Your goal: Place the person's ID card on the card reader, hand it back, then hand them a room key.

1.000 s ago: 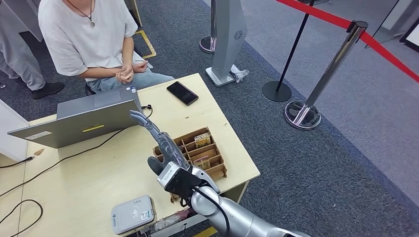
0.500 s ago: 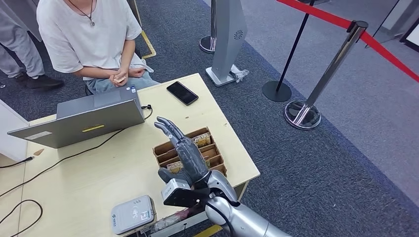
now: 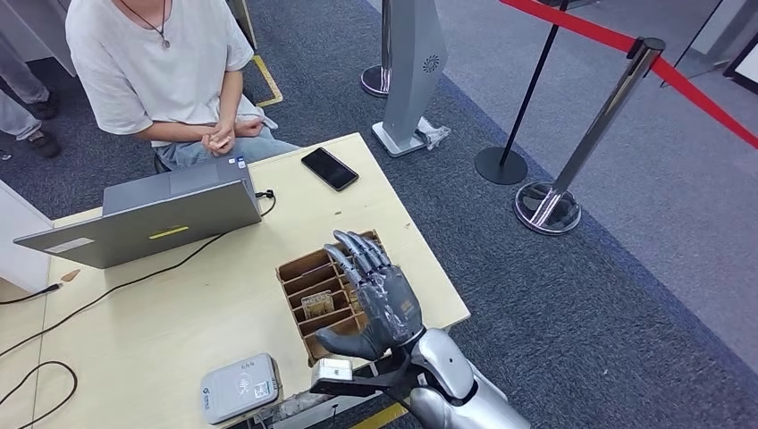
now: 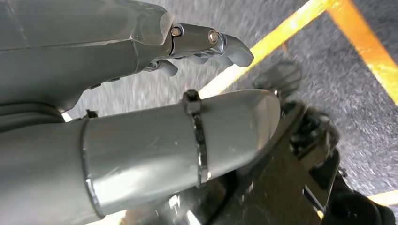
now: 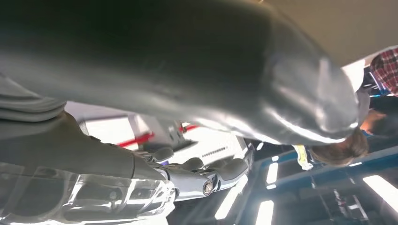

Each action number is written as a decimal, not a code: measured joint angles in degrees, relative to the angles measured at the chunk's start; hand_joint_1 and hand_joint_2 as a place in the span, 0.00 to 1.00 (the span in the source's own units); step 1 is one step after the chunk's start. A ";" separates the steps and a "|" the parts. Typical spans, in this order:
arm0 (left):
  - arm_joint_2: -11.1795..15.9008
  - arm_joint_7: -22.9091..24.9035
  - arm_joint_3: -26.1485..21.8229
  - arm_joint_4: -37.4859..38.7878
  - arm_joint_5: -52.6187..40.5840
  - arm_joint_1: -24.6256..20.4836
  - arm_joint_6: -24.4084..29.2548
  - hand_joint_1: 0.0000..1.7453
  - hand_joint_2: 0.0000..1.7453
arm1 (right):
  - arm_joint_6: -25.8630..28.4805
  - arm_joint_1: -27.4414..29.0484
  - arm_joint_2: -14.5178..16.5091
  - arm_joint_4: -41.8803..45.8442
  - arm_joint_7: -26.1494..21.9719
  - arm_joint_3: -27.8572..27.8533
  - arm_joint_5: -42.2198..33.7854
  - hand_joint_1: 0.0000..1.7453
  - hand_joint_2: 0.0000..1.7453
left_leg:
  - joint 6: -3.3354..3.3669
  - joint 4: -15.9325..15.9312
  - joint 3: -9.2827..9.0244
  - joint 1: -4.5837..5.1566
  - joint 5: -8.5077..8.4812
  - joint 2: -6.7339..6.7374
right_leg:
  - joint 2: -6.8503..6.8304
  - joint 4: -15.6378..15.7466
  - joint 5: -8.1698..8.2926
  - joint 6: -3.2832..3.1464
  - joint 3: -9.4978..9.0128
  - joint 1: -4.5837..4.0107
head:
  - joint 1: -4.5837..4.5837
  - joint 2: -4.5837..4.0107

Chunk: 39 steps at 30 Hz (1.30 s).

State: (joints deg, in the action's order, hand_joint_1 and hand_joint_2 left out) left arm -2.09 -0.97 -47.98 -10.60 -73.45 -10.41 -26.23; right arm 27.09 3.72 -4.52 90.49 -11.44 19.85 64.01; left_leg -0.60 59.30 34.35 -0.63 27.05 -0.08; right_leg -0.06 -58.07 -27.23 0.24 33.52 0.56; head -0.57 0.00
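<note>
My right hand (image 3: 380,299) hovers palm down over the near right part of the brown cardboard key box (image 3: 308,268), fingers spread and nothing in it. A key card (image 3: 317,304) stands in a middle slot of the box. The white card reader (image 3: 240,387) lies at the table's near edge, left of my arm. The seated person across the table holds both hands together, close to the body. My left hand (image 4: 206,44) hangs beside my body over the floor, its fingers loosely bent and holding nothing.
An open grey laptop (image 3: 143,214) stands at the far left with cables trailing over the wooden table (image 3: 179,304). A black phone (image 3: 330,168) lies near the far right corner. Stanchions with red tape (image 3: 572,170) stand on the carpet to the right.
My right hand swung from reaching toward the laptop back and to the right over the key box, turning palm down. The person's hands stayed near the body.
</note>
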 joint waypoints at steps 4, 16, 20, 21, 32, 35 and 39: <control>1.21 -0.48 4.50 -0.82 -0.43 -1.11 -0.09 0.00 0.00 | -1.89 -1.31 -0.96 0.06 1.60 0.38 4.29 0.00 1.00 | 0.00 0.00 -0.01 0.01 -0.03 0.00 | 0.00 -0.02 0.01 -0.01 0.00 0.00 | -0.01 0.00; 1.39 -0.86 8.75 -1.63 -0.02 -1.13 1.14 0.00 0.00 | -4.98 -5.63 -2.41 -1.27 2.37 4.54 5.48 0.00 1.00 | 0.01 0.00 0.02 0.02 -0.01 0.00 | 0.00 0.02 0.00 0.00 0.00 0.02 | -0.01 0.00; 1.33 -0.52 9.56 -1.74 0.24 -1.14 1.00 0.00 0.00 | -5.51 -7.34 -2.75 -1.74 2.35 6.00 4.86 0.00 1.00 | 0.01 0.00 0.00 0.02 -0.02 0.01 | 0.00 0.01 0.00 0.00 0.01 0.01 | -0.01 0.00; 1.33 -0.43 9.69 -1.77 0.26 -1.14 0.95 0.00 0.00 | -5.58 -7.75 -2.82 -1.82 2.36 6.27 4.86 0.00 1.00 | 0.01 0.00 0.00 0.02 -0.02 0.01 | 0.00 0.01 0.00 0.00 0.00 0.01 | -0.01 0.00; 1.24 0.92 11.43 -2.03 1.11 -1.67 0.18 0.00 0.00 | -7.25 -10.88 -4.16 -3.96 3.08 9.53 3.76 0.00 1.00 | 0.01 0.00 0.01 0.02 -0.02 0.00 | 0.00 0.02 0.01 0.00 0.00 0.02 | -0.02 0.00; 1.23 1.16 11.84 -2.03 1.32 -1.83 0.16 0.00 0.00 | -7.63 -11.61 -4.24 -4.95 3.34 10.12 3.55 0.00 1.00 | 0.01 0.00 0.01 0.02 -0.02 0.00 | 0.00 0.01 0.01 0.00 0.00 0.02 | -0.01 0.00; 1.21 1.48 12.49 -2.04 1.73 -1.89 0.07 0.00 0.00 | -9.83 -12.37 -4.24 -6.23 4.19 10.75 2.56 0.00 1.00 | 0.01 0.00 0.01 0.02 -0.02 0.00 | 0.00 0.01 0.01 0.00 0.00 0.02 | -0.01 0.00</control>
State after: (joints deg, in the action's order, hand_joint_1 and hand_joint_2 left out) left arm -0.87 0.51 -35.49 -12.64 -71.72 -12.30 -26.15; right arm 17.26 -8.65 -8.76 84.25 -7.25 30.60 66.57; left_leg -0.59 59.30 34.35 -0.61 27.03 -0.08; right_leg -0.06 -58.05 -27.22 0.24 33.53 0.58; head -0.58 0.00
